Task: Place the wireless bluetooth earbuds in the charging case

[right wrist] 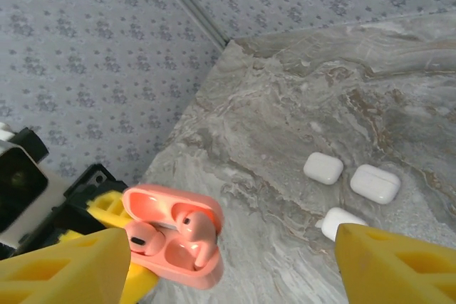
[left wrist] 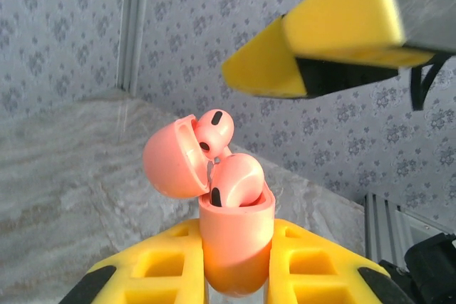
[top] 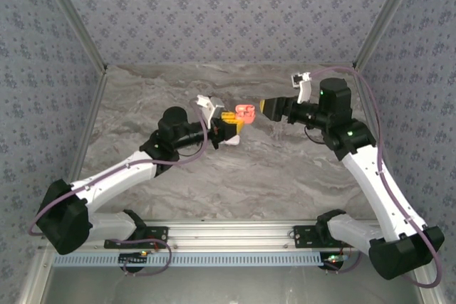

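Note:
My left gripper (top: 234, 120) is shut on the lower body of a pink charging case (left wrist: 239, 236) and holds it above the table. Its lid (left wrist: 171, 165) is swung open. One pink earbud (right wrist: 139, 238) sits in its socket. The second pink earbud (right wrist: 194, 231) lies tilted over the other socket, its head up against the lid (left wrist: 214, 129). My right gripper (right wrist: 231, 268) is open, its yellow fingers (right wrist: 68, 268) spread wide with nothing between them. It hovers just right of the case (top: 246, 110) in the top view, its fingertip (left wrist: 313, 51) above the case.
Three white closed charging cases lie on the marble table (right wrist: 299, 112): one (right wrist: 323, 167), another (right wrist: 375, 183), and a third (right wrist: 342, 222) partly behind my right finger. Patterned walls enclose the table on the left, back and right.

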### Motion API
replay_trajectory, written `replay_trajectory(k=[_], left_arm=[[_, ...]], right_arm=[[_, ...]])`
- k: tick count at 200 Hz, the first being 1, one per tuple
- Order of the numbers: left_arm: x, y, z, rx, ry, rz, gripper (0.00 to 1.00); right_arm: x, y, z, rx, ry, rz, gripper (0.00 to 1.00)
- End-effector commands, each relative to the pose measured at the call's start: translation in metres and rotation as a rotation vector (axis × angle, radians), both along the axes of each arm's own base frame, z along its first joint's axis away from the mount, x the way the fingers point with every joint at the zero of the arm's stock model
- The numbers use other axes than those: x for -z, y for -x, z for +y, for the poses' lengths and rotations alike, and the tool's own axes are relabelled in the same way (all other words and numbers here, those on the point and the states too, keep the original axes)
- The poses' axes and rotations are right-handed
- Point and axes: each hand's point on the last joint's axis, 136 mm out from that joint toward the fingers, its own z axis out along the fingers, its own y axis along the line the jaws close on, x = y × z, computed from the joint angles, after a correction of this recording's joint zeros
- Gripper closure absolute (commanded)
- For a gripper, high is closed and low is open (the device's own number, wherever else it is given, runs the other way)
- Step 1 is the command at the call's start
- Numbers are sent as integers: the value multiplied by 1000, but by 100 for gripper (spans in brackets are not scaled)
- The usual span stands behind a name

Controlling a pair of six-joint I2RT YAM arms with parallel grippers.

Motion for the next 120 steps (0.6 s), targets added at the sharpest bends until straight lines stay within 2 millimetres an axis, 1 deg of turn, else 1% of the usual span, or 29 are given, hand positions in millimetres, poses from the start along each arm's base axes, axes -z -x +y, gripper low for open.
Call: replay_trajectory(k=[1,16,44,62,75,97,120], left_arm=[[-54,9,-3,49,48,-194,100],[-64,9,-3,52,35,-254,100],[-79,10,-6,59,16,-343,100],[-83,8,-7,60,7,-372,100],[-86,8,-9,62,9,-386,100],[-88,8,-11,71,15,-391,100],[-88,8,-12,78,20,-387,100]], right_arm=[[-45,10,3,-82,-9,-126,28],[-56,10,1,-84,8,-164,29],[-73,13,6,-131,-4,-203,32],[-82,12,8,-140,-12,-214,34],[-90,14,9,-146,-18,-230,38],[-93,13,8,-131,-12,-228,45],[-87,9,8,-120,5,-197,55]])
